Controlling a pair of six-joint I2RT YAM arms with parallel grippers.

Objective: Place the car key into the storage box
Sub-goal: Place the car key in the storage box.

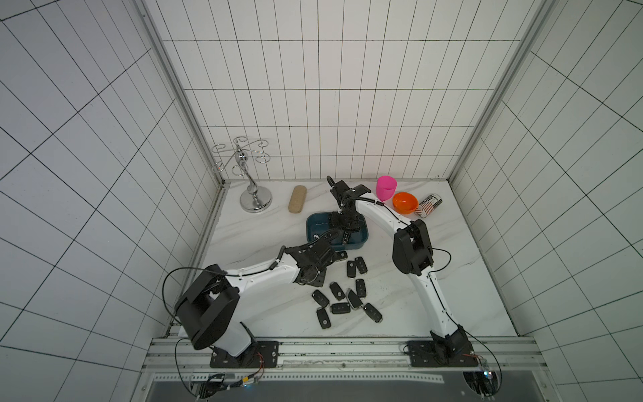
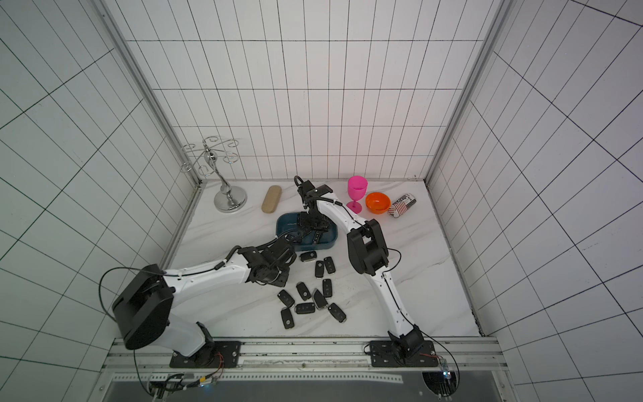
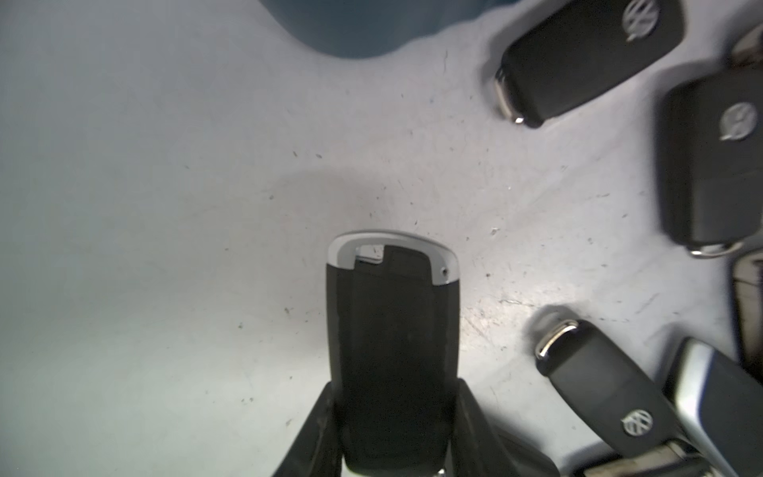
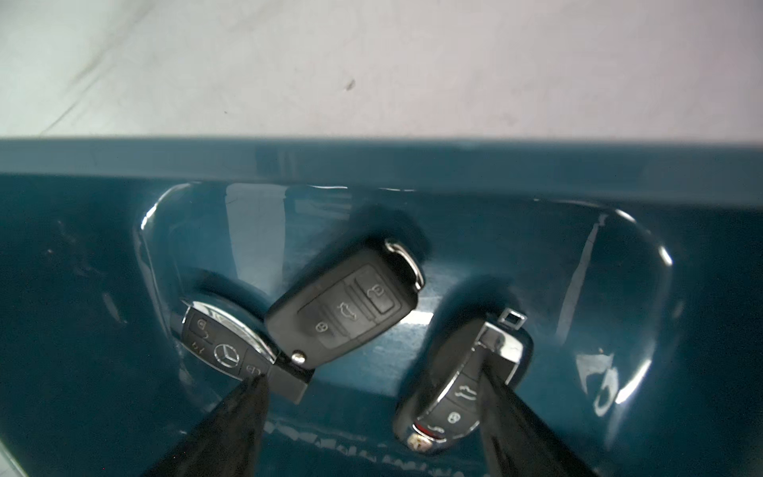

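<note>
My left gripper [image 3: 394,396] is shut on a black car key [image 3: 392,330]. Its silver end sticks out past the fingers, just above the white table, near a corner of the teal storage box [image 3: 351,24]. In both top views the left gripper [image 1: 327,259] hides this key. My right gripper [image 4: 371,371] stands open inside the storage box [image 4: 371,157] with nothing between its fingers. Three keys lie on the box floor: a flip key [image 4: 347,309], a chrome-edged key [image 4: 223,351] and a rounded key [image 4: 458,396]. From above, the right gripper [image 1: 344,231] hangs over the box [image 1: 315,222].
Several loose black keys [image 1: 344,296] lie scattered in front of the box. Two of them [image 3: 578,53] [image 3: 611,396] are close to the left gripper. Along the back stand a chrome hook stand [image 1: 255,198], a tan case [image 1: 296,203], a pink goblet [image 1: 386,188], an orange bowl [image 1: 404,202] and a can [image 1: 428,205].
</note>
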